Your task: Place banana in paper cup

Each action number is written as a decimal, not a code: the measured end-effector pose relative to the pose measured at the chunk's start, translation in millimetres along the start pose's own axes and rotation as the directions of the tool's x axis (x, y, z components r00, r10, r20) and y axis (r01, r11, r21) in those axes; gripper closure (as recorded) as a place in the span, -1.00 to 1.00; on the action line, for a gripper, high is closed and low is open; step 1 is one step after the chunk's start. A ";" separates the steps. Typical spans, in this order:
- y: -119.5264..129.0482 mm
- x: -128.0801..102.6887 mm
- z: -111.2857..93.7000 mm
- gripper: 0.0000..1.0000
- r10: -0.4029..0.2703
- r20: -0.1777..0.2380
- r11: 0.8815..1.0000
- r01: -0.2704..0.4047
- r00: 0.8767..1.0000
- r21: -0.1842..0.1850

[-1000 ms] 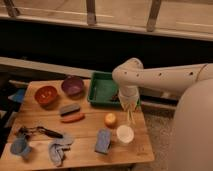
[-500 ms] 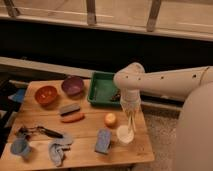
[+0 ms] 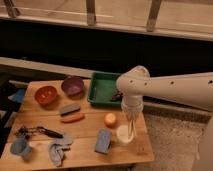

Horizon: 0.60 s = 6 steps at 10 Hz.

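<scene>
Paper cup [image 3: 124, 135], small, white and round, stands at lower centre-right of the frame on the wooden table [image 3: 80, 152], beside a blue sponge [image 3: 103, 141]. Gripper [image 3: 131, 127] hangs directly over its rim; its fingers are closed, and the banana is not distinguishable

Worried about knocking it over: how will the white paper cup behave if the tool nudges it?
The paper cup looks small and thin-walled, so it is probably light and would slide or tip easily. It stands near the table edge, under the tool. It would likely crush if squeezed.
</scene>
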 end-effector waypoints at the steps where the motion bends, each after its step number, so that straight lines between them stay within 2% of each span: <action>1: 4.2 9.6 3.9 1.00 -0.020 -0.030 1.000 0.020 0.999 0.006; 4: 7.9 27.5 13.8 1.00 -0.050 -0.091 0.999 0.050 0.995 -0.004; 5: 11.5 33.3 21.4 0.91 -0.062 -0.116 0.998 0.061 0.991 -0.015; 6: 16.6 34.4 25.0 0.74 -0.071 -0.123 0.997 0.068 0.990 -0.027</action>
